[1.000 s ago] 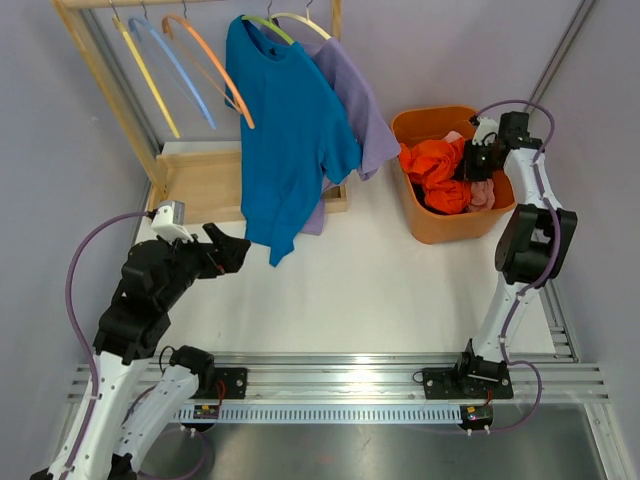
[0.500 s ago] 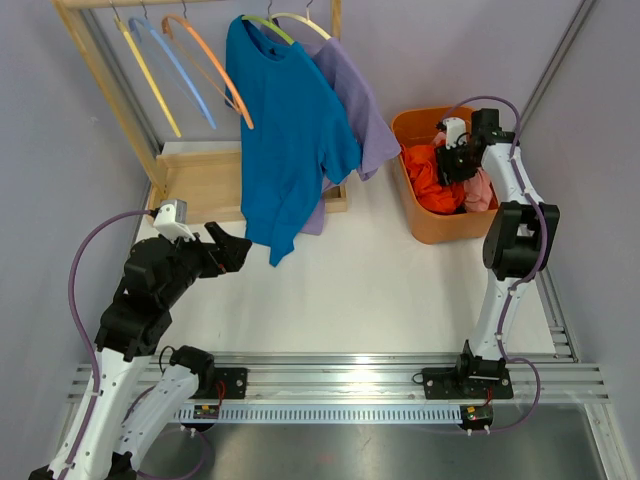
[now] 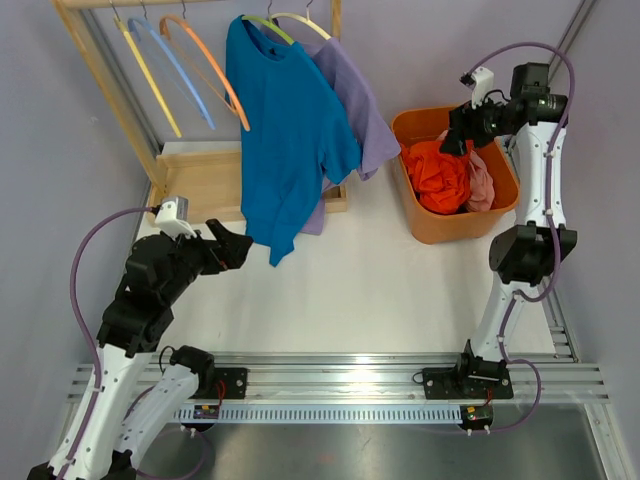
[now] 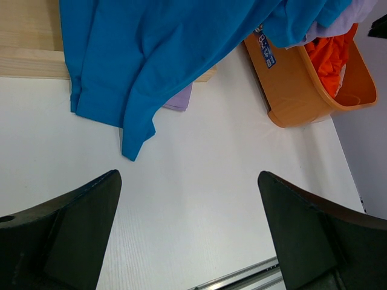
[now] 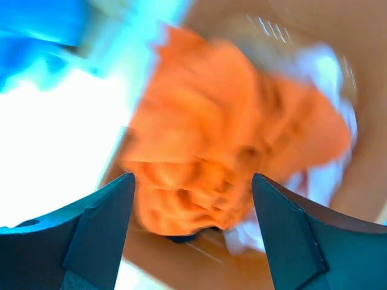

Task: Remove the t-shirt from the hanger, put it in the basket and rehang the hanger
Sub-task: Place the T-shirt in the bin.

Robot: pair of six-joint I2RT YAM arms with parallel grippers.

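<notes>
A blue t-shirt (image 3: 290, 130) hangs on a yellow-green hanger (image 3: 266, 27) from the wooden rail, its hem low over the table; it also fills the top of the left wrist view (image 4: 163, 54). A purple t-shirt (image 3: 352, 100) hangs just behind it on a second hanger (image 3: 302, 20). My left gripper (image 3: 236, 248) stands open just left of the blue hem, with only bare table between its fingers (image 4: 72, 229). My right gripper (image 3: 452, 138) hovers open above the orange basket (image 3: 455, 228), holding nothing. Below it lies an orange garment (image 5: 224, 139), blurred in the right wrist view.
Three bare hangers, yellow (image 3: 145, 65), blue (image 3: 180, 65) and orange (image 3: 212, 65), hang at the rail's left. The rack's wooden base (image 3: 205, 185) lies under the shirts. The basket also holds a pink cloth (image 3: 482, 185). Grey walls close in on both sides.
My right gripper has opened and risen out of the basket, leaving the orange garment inside. The left arm and the hanging shirts have not moved.
</notes>
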